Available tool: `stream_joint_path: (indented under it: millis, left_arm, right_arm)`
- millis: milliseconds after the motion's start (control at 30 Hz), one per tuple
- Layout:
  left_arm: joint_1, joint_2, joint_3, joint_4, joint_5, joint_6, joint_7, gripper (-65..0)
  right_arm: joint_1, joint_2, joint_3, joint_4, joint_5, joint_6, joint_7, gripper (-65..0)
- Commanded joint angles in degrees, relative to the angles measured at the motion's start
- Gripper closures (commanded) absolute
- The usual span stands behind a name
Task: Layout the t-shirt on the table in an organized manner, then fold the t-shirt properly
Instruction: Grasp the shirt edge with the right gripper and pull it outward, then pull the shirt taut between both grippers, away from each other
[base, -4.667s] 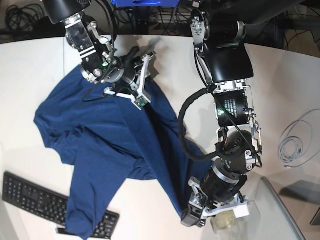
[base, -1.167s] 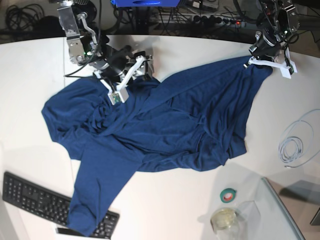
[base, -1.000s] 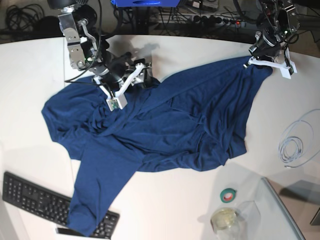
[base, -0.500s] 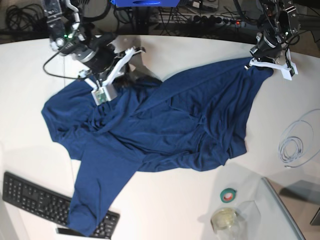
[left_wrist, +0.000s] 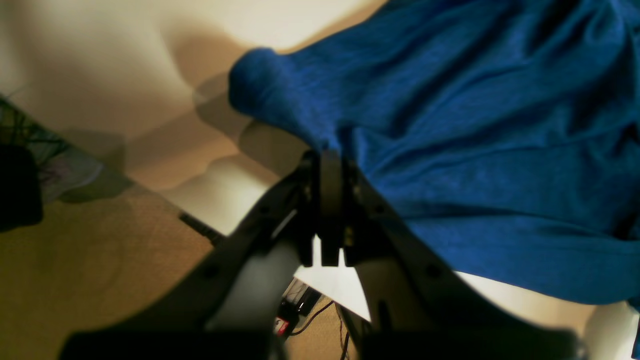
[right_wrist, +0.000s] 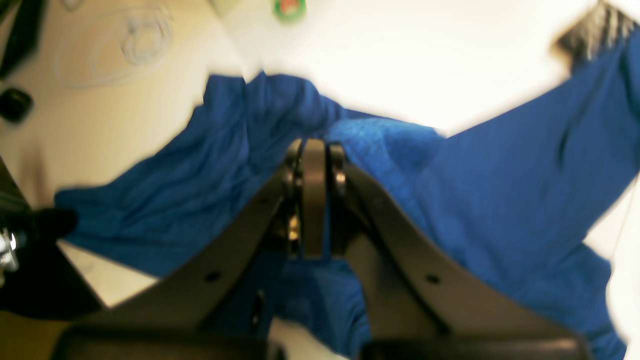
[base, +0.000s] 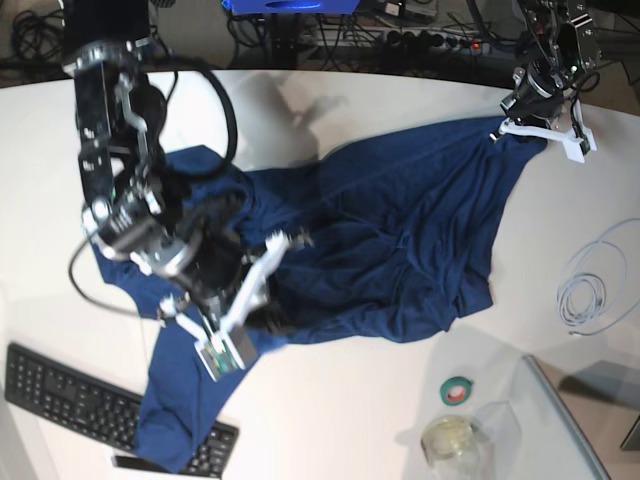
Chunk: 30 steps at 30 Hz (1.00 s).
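1. Two end effectors were clenched on the t-shirt (base: 390, 230), which lay crumpled across the middle of the bench (base: 400, 100).
2. Right end effector (base: 262, 300) gripped a raised bunch of fabric near the shirt's front-left edge; its arm stretched over the shirt's left part and hid the cloth beneath it.
3. Left end effector (base: 520, 122) pinched a shirt corner at the bench's far edge, with dark cables beyond that edge.
4. Below and outward of the left end effector lay a coiled white cable (base: 590, 285), apart from the shirt.
5. Nearer the front, a green tape roll (base: 458, 390) and a clear jar (base: 448, 438) stood on bare bench, clear of the hem.
6. Below the right end effector, the shirt's lower flap overlapped the black keyboard (base: 70, 395) at the bench's near edge.
7. Open white surface lay between the two end effectors along the far side, and in front of the shirt's hem.
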<state>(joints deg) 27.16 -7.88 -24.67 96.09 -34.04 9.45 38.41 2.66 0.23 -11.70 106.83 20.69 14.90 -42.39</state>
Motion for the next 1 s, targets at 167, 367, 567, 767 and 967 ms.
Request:
stream_joint_path:
  millis: [167, 367, 567, 767, 967]
  left_arm:
    - [0.32, -0.16, -0.17, 0.83, -0.02, -0.18, -0.74, 0.0]
    - [0.4, -0.43, -0.17, 0.92, -0.02, -0.18, -0.74, 0.0]
    - [0.4, -0.25, -0.17, 1.62, -0.02, -0.18, -0.74, 0.0]
    - [-0.04, -0.25, -0.17, 1.8, -0.02, -0.18, -0.74, 0.0]
    - [-0.21, 0.01, -0.17, 1.8, -0.38, -0.18, -0.74, 0.0]
  right_arm:
    - [11.1, -4.14, -1.17, -15.09, 0.54, 0.01, 0.77, -3.0]
    - [8.55, 0.87, -0.65, -10.52, 0.54, 0.01, -8.11, -37.2]
    - [-8.33, 3.24, 18.87, -3.92, 0.19, -4.48, -0.99, -38.0]
    - [-9.82, 5.0, 34.69, -23.79, 0.1, -6.24, 9.91, -41.1]
    - [-7.71, 7.02, 35.05, -31.7, 0.19, -5.8, 11.23, -40.7]
